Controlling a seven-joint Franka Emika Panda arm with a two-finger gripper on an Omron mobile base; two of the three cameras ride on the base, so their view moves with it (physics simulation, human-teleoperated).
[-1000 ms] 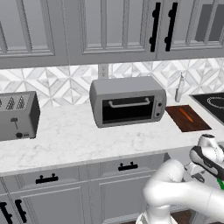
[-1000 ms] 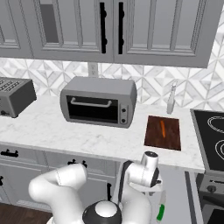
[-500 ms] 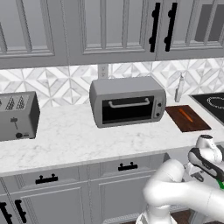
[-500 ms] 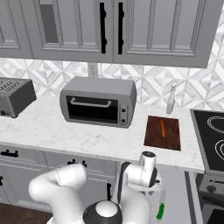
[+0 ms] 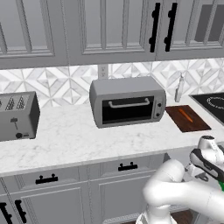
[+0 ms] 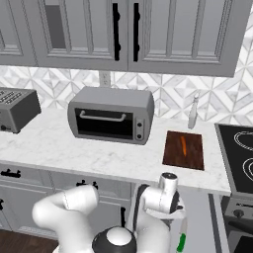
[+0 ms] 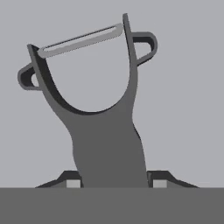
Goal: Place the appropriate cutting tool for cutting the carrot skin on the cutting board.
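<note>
The gripper [image 7: 113, 181] is clamped on the peeler [image 7: 98, 127], whose handle runs up between the fingers [image 7: 72, 180] to a forked head with the blade across the top. The arm sits low in front of the counter [image 6: 59, 148], in much the same place as a second ago. On the counter, the carrot [image 6: 184, 145] lies on the board [image 6: 174, 157], right of the oven [image 6: 111, 114] and just beside the stovetop [image 6: 242, 153]. Nothing there has shifted.

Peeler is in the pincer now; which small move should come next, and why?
Probably lift the pincer up toward the counter. It grips the peeler by its handle, low in front of the cabinets, while the cutting board with the carrot lies higher, beside the toaster oven.
</note>
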